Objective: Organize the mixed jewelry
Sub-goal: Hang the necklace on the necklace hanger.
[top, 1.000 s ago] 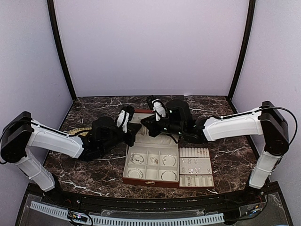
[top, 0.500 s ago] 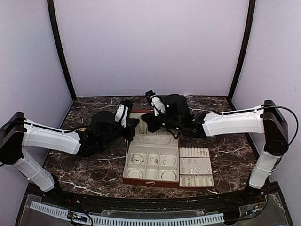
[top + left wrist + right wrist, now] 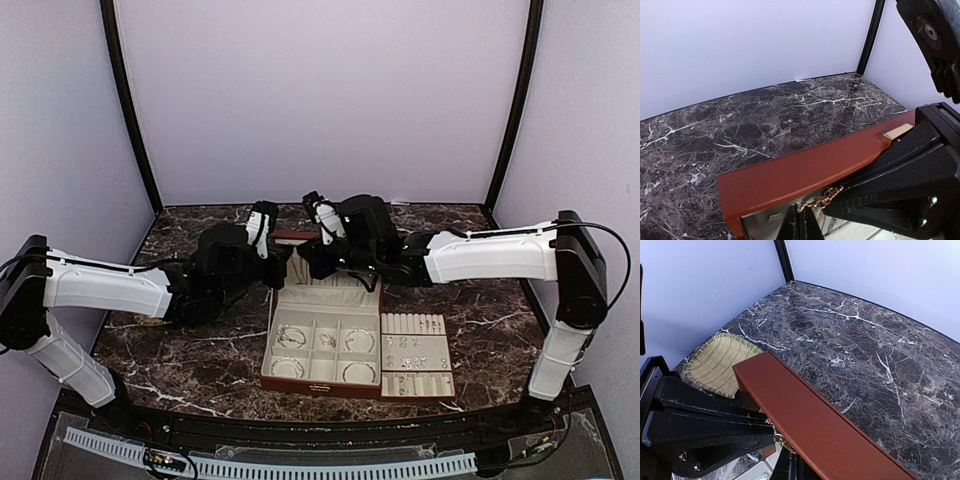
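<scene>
**Overhead and wrist views of the jewelry-sorting station.** The silvery mixed jewelry (image 3: 326, 340) lies in the cream compartments of an open red-brown rectangular box (image 3: 320, 388) at the middle of the dark marble table (image 3: 200, 350). Thin round bangle hoops (image 3: 290, 338) fill the outer cells and smaller pieces the middle ones. More tiny rings and studs sit on the cream slotted tray (image 3: 418, 386) just beside the box's right side.

Both arms reach to the raised red-brown lid (image 3: 805, 172) at the far edge of the box. The left gripper (image 3: 801, 220) has its fingers pressed together just below the lid's edge. The right gripper (image 3: 791, 462), facing it from the other side, likewise has its fingers together. A fine gold-coloured chain (image 3: 821, 199) hangs under the lid near both sets of tips. Whether either pinches it cannot be told. A woven straw-coloured mat (image 3: 720, 362) lies on the table on the left arm's side.

**Handling, as judged.** The pieces are light, smooth metal and likely to slip.
- **Hoops:** stiff, best pinched across the wire at one point of the rim.
- **Studs and rings:** taken only by the very fingertips.
- **Chain:** limp, best lifted from one end.
</scene>
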You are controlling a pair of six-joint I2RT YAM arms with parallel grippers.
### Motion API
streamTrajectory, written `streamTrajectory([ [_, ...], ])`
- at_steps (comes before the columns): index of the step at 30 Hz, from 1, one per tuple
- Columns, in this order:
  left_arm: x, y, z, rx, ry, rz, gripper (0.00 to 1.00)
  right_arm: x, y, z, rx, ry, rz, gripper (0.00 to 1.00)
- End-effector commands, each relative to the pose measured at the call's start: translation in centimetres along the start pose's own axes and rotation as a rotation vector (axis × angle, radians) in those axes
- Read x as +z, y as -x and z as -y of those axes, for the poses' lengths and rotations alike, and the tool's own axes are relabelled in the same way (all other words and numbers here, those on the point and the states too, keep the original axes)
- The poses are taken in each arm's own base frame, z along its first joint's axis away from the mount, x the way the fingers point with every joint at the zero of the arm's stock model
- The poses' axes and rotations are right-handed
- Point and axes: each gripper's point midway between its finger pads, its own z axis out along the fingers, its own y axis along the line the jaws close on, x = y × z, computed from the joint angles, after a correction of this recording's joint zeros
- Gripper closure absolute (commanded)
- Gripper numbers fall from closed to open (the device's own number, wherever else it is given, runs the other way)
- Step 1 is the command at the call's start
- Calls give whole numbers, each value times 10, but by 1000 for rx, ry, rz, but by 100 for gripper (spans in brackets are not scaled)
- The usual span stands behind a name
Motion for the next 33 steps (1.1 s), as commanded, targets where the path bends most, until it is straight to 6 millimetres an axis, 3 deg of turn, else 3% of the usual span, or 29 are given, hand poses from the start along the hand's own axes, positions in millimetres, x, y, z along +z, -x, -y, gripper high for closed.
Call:
streamTrajectory([
  [1, -1, 20, 1, -45, 0, 28, 100, 4, 9, 0, 26, -17, 15, 100],
  [33, 11, 12, 1, -90, 34, -35, 100, 5, 15, 22, 208, -119, -34, 100],
])
